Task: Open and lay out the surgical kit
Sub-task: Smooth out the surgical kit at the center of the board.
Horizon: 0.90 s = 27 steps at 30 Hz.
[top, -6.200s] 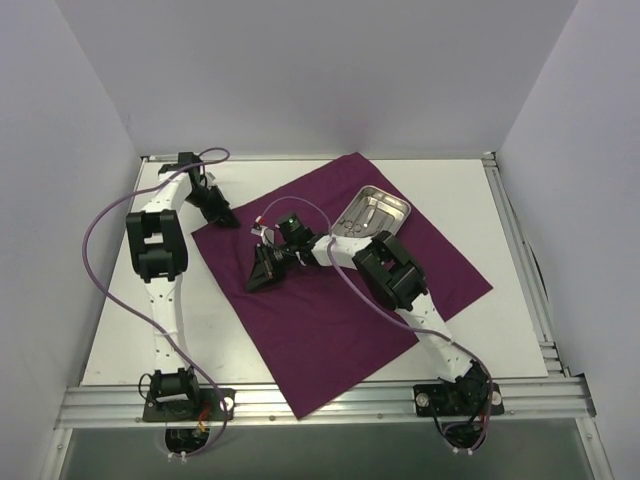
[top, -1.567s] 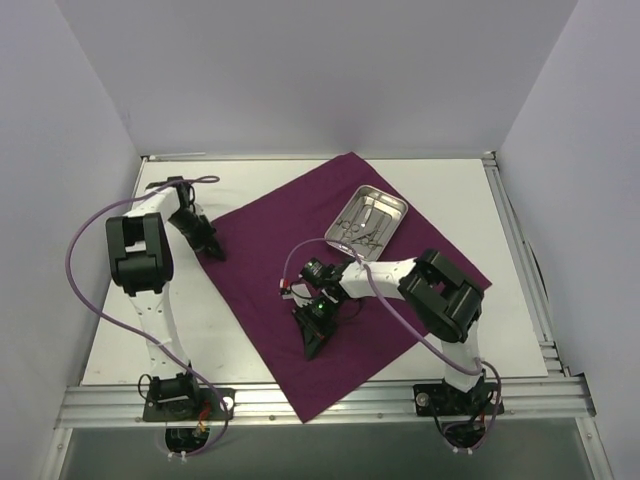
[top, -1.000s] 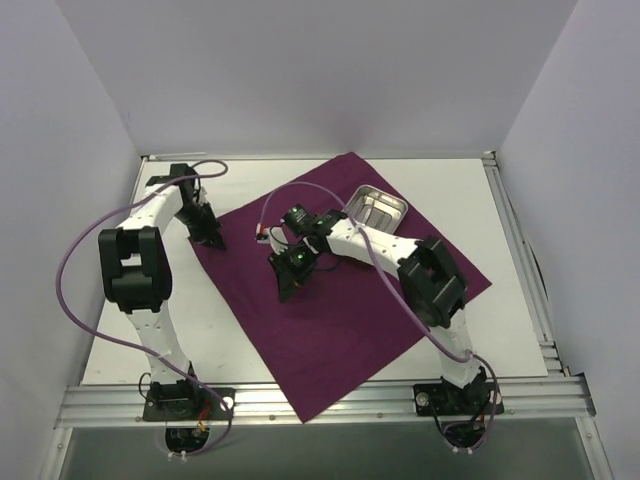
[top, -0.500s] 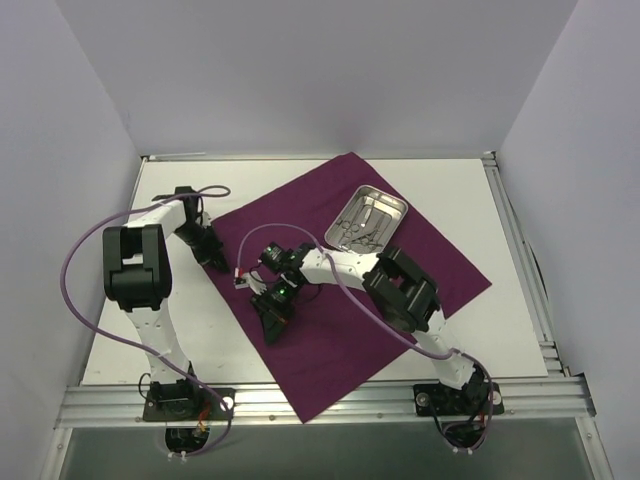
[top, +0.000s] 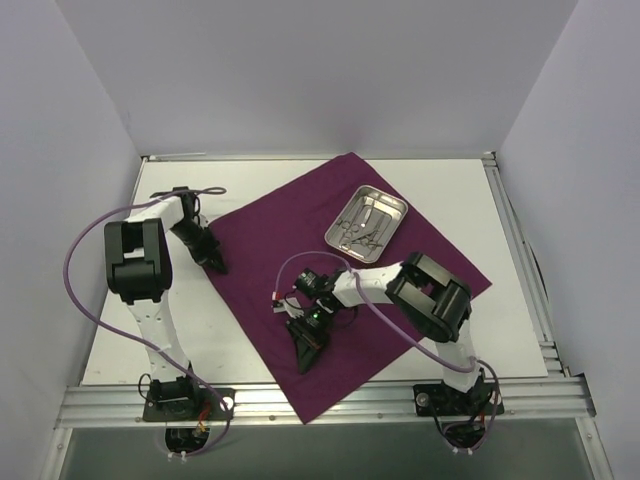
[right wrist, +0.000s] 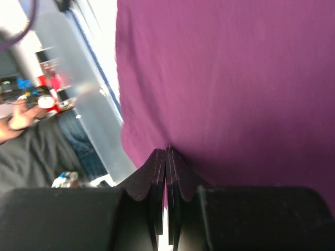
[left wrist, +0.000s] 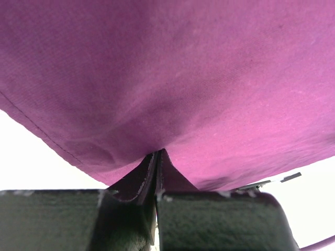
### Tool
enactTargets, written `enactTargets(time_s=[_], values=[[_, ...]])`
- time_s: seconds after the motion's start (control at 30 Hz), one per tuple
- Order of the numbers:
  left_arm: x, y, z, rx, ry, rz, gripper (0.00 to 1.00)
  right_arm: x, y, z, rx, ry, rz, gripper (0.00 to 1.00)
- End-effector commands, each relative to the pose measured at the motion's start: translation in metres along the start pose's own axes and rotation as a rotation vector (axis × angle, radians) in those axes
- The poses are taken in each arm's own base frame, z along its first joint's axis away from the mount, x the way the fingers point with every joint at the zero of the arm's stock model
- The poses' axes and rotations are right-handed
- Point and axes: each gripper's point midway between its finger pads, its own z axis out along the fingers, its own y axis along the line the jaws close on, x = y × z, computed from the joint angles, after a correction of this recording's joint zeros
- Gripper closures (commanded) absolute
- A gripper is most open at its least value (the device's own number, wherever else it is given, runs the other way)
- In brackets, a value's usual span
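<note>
My left hand point(top: 213, 262) pinched cloth point(top: 300, 220) corner by surface point(top: 480, 200) left edge; my right hand point(top: 305, 350) pinched cloth's near edge, likely to stretch it flat under tray point(top: 390, 212).

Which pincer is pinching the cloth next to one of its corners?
The left pincer, shut on the purple cloth beside its left corner, bare table alongside. The right pincer, also shut, is farther in, toward the near corner.

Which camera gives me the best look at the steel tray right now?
Top external: it shows the whole steel tray from above, resting on the purple cloth with instruments inside. Both wrist views are filled with cloth close up; the tray is not in them.
</note>
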Motion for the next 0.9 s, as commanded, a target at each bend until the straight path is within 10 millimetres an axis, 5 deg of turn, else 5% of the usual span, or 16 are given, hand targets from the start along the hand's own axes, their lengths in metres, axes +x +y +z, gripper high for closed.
enactTargets(time_s=[0.0,0.2,0.27,0.37,0.47,0.63,0.87], values=[[-0.046,0.03,0.009,-0.105,-0.127,0.02,0.96,0.015,-0.014,-0.013,0.187,-0.022,0.017,1.0],[-0.061,0.029,-0.017,-0.095,-0.206,0.035,0.94,0.006,0.011,-0.058,0.274,-0.137,0.011,1.0],[-0.061,0.017,-0.04,-0.059,-0.261,0.054,0.82,-0.006,0.013,-0.081,0.277,-0.221,0.042,1.0],[-0.052,-0.001,-0.07,-0.008,-0.313,0.088,0.76,-0.029,0.024,-0.113,0.254,-0.329,0.021,1.0],[-0.035,-0.019,-0.086,0.046,-0.319,0.119,0.75,-0.054,0.03,-0.121,0.228,-0.345,-0.03,1.0],[0.002,-0.038,-0.077,0.125,-0.26,0.118,0.78,-0.102,0.021,-0.112,0.21,-0.331,-0.071,1.0],[0.032,-0.008,-0.031,0.069,-0.139,0.067,0.96,-0.151,0.01,-0.086,0.076,-0.375,-0.063,1.0]])
